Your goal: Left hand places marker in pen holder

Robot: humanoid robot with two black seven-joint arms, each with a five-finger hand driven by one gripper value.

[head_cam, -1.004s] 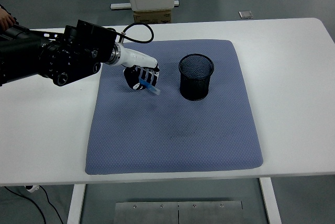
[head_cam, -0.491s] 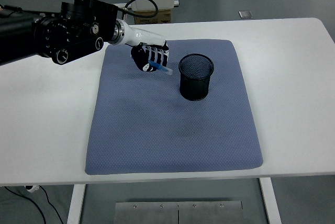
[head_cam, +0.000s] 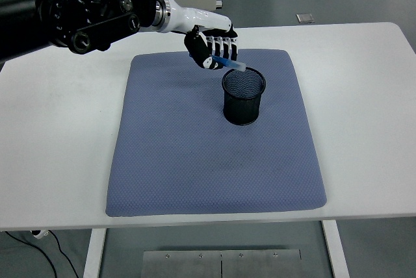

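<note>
head view | left hand [head_cam: 211, 47] clenched round blue marker [head_cam: 229, 63], held above table, tip slanting down toward far rim of black mesh pen holder [head_cam: 244, 95] on blue mat [head_cam: 214, 135] | step: carry to holder, marker not yet inside | next: likely bring tip over opening, tilt upright, release | right hand not visible

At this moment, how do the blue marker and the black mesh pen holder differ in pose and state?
The slim blue marker is airborne, tilted, gripped in the left hand; the black mesh pen holder stands upright on the blue-grey mat, ungripped. The marker is solid blue; the holder is see-through mesh and looks empty. The marker's tip is at the holder's rim.
</note>
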